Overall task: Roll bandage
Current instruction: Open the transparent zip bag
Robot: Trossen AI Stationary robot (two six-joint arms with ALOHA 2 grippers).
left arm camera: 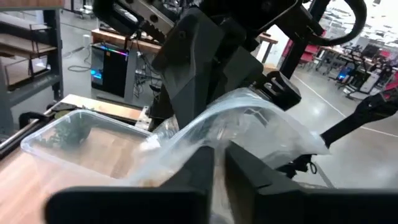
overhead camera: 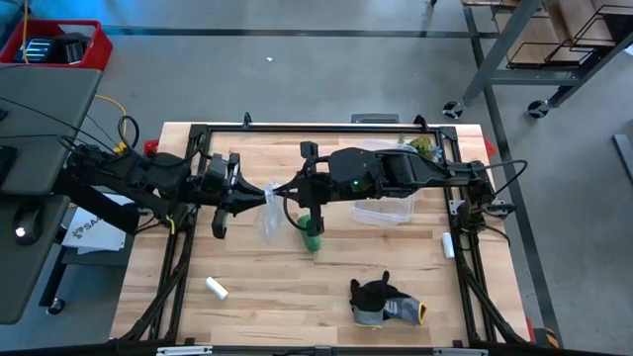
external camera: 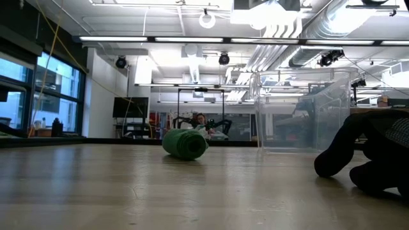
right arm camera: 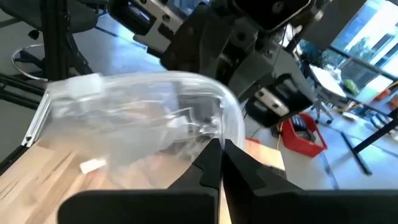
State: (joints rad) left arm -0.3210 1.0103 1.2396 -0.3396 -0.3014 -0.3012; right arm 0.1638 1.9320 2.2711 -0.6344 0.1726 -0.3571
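The bandage is a compact green roll (overhead camera: 312, 237) that lies on its side on the table, just near of my right gripper; it also shows in the low view (external camera: 185, 144). No gripper touches it. My left gripper (overhead camera: 263, 196) and my right gripper (overhead camera: 283, 191) meet above the table's middle. Each is shut on a clear plastic bag (overhead camera: 269, 213) that hangs between them. The bag also shows in the left wrist view (left arm camera: 249, 118) and the right wrist view (right arm camera: 137, 106). My left gripper pinches the clear bag's crumpled plastic (left arm camera: 214, 146) between its two fingers. It comes level from the table's left. The bag is lifted clear of the table. My right gripper pinches the bag's rounded edge (right arm camera: 217, 134) between its two fingers. It comes level from the table's right. The rest of the bag stands out beyond the fingertips, clear of the table.
A clear plastic container (overhead camera: 386, 211) stands right of the centre, under my right arm; it also shows in the low view (external camera: 303, 112). A dark grey glove (overhead camera: 386, 302) lies near the front edge. Small white cylinders lie at the front left (overhead camera: 217, 288) and at the right (overhead camera: 447, 245).
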